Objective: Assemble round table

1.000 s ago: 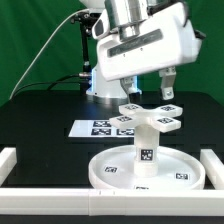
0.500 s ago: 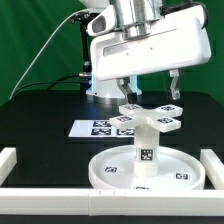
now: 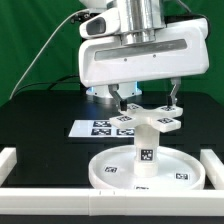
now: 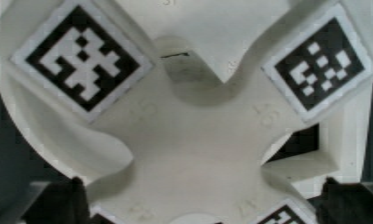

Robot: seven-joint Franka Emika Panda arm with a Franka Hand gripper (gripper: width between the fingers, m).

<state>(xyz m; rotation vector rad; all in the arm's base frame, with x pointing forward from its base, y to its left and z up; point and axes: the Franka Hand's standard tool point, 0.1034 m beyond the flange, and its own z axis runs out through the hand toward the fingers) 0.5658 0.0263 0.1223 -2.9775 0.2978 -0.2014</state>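
Gripper [image 3: 145, 98] has been dropping closer since a second ago, now hovering jaws wide and empty, straddling the cross-shaped base [image 3: 146, 121]. Base is sitting atop the leg [image 3: 144, 150], which is standing upright in the round disc [image 3: 110, 170] on the bench [image 3: 40, 125]. Rigid, light plastic, likely slick; pinching across the base's centre hub looks safest.

One round disc [image 3: 140, 170], one upright leg [image 3: 144, 148], one cross-shaped base [image 3: 150, 118], one marker board [image 3: 99, 128], three border rails [image 3: 15, 160]

Robotics lab bench: black table [image 3: 40, 125], white border rails [image 3: 20, 160], marker board [image 3: 98, 128], green backdrop [image 3: 35, 40].
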